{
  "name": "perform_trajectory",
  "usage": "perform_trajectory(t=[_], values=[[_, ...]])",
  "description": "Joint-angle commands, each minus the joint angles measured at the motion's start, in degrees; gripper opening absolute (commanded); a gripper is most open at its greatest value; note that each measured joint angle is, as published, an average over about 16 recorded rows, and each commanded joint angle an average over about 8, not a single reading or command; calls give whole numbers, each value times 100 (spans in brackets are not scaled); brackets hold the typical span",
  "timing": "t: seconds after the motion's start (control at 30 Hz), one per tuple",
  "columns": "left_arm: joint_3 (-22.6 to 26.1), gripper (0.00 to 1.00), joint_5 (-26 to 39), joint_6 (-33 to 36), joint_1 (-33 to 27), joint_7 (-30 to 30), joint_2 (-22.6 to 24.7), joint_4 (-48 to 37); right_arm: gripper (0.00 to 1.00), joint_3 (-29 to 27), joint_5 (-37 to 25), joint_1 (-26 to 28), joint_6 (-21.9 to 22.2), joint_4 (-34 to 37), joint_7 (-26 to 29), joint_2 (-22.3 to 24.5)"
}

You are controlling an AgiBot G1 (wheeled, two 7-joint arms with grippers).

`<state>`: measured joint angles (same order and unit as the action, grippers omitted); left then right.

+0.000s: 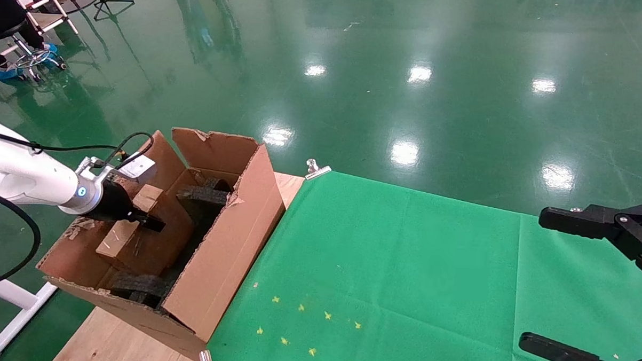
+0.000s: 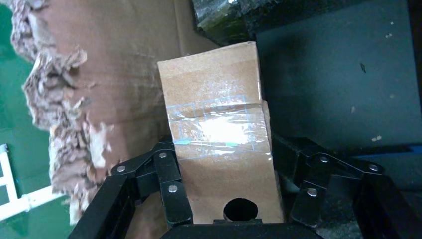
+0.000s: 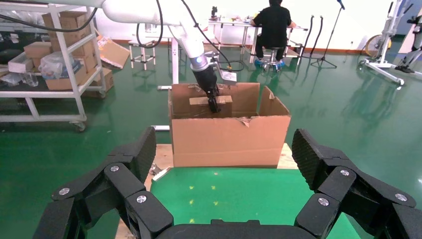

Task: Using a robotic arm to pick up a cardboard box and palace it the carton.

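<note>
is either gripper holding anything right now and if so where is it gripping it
The left gripper is letting go of the cardboard box, its jaws opening at the two long sides near the end with the round hole, inside the carton. The right gripper is open and holds nothing.

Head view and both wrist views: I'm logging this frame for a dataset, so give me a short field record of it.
left gripper: jaws opening to let go of the cardboard box, set down in the carton's interior
cardboard box: taped, round hole in one face
carton: open, torn rims, black foam blocks inside
right gripper: jaws open, holding nothing, over the green cloth
</note>
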<state>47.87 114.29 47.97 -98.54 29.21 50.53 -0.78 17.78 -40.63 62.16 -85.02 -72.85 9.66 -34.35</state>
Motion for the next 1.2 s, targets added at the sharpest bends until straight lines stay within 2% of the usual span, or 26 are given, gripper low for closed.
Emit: perform_trajectory(t=[0.03,0.37,0.8,1.2], values=[[0,100,-1,25,-8,-2,-8,1,100,0,0,0,0,0,0,0],[-148,100,-219,44,-277,-14,-33,218,100,2,1,1,0,2,-1,0],[-600,100,-902,1087,-828,-287,-650,1133,100,4,3,2,1,2,-3,1],[-681,100,-1102,1336,-745,-354,-757,1516,100,4,5,2,2,4,-4,1]])
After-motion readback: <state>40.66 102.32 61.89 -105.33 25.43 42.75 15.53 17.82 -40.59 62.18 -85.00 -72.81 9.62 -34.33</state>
